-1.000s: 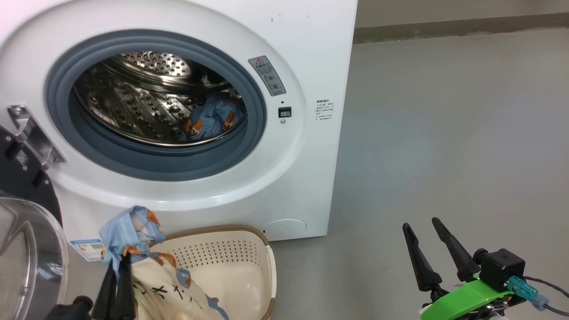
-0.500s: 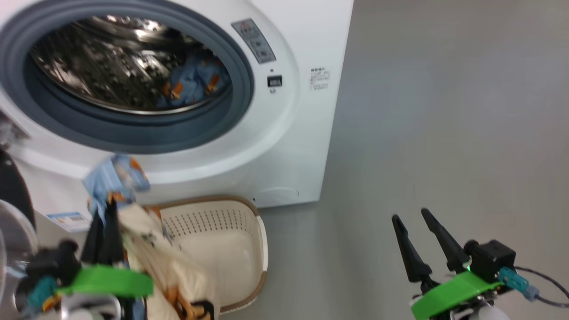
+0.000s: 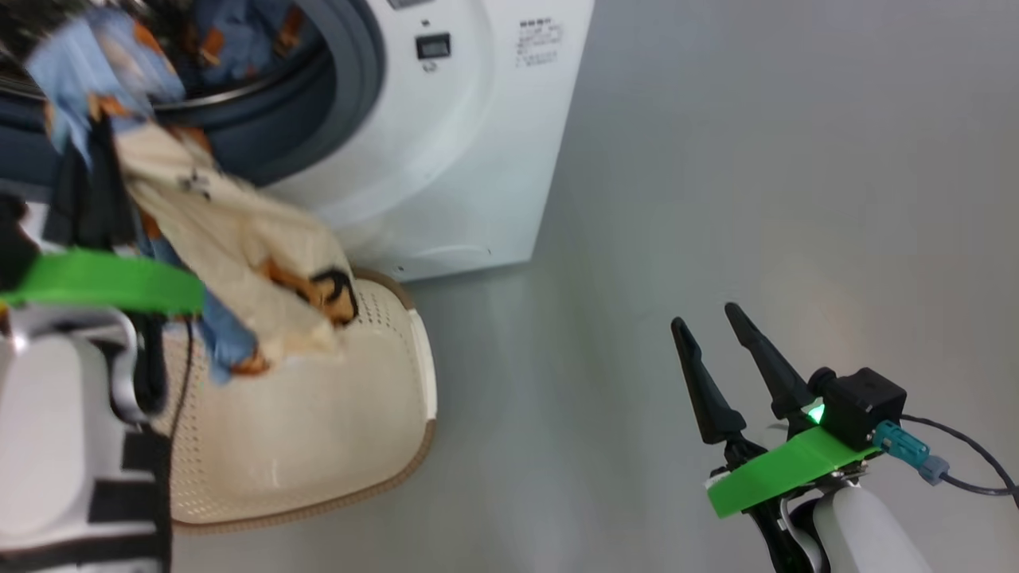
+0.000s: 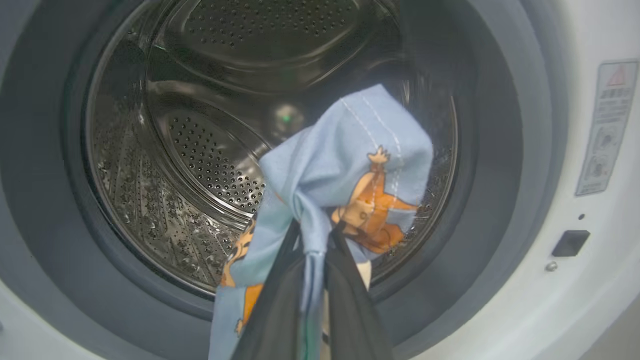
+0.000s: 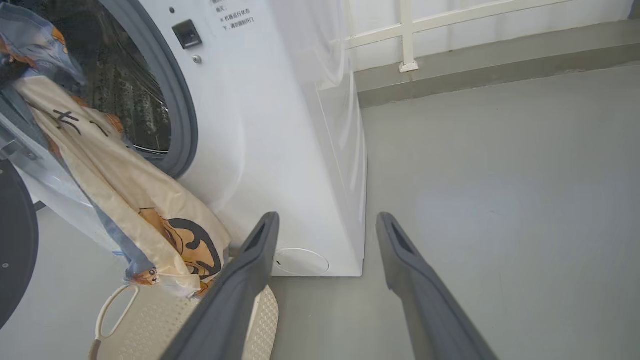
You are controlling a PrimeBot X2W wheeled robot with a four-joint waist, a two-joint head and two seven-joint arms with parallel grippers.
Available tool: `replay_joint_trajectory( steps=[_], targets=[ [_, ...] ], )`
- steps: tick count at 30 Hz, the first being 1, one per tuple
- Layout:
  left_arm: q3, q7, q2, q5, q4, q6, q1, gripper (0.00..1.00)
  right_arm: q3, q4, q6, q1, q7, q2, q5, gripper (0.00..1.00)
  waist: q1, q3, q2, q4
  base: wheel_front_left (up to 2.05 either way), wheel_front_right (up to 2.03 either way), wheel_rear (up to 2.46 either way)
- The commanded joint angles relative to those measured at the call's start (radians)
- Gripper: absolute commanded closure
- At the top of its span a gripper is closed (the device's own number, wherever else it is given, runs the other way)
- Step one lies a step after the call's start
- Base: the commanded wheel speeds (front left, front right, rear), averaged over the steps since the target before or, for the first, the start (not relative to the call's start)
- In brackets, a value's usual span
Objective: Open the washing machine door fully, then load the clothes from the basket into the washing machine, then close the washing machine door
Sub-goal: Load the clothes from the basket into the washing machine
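My left gripper is shut on a bunch of the clothes, a light blue garment with orange animals and a cream-white piece. The bundle hangs from the fingers above the cream-white basket. In the left wrist view the left gripper holds the blue fabric just in front of the washing machine's steel drum. Another blue garment lies inside the drum. The washing machine door stands open at the left. My right gripper is open and holds nothing, to the right over the floor.
The white washing machine stands on a grey floor. The basket sits on the floor below the drum opening. A low ledge and white railing run behind the machine's right side.
The head camera has tilted and shifted. My left gripper has carried the clothes to the drum opening. The right gripper stays open.
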Motion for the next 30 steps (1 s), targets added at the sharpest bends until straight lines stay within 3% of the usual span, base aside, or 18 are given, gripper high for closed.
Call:
replay_joint_trajectory(
  steps=[1,15,30],
  targets=[
    [0.034,-0.006,0.042,0.002,-0.013,-0.002,-0.043,1.0,0.028,-0.025,0.002,-0.012,-0.005,0.008,-0.003,0.0,-0.0002,0.078,0.0,-0.04,0.0,0.0,0.0],
    [0.007,0.031,0.141,0.005,0.265,-0.011,-0.376,1.0,0.062,-0.021,0.002,-0.07,-0.005,0.029,0.004,0.0,-0.0002,0.257,0.0,-0.067,0.0,0.0,0.0],
    [-0.124,0.341,0.202,-0.039,0.504,-0.014,-0.714,1.0,0.115,-0.003,0.002,-0.082,-0.005,0.038,0.015,0.0,-0.0002,0.342,0.0,-0.088,0.0,0.0,0.0]
  ],
)
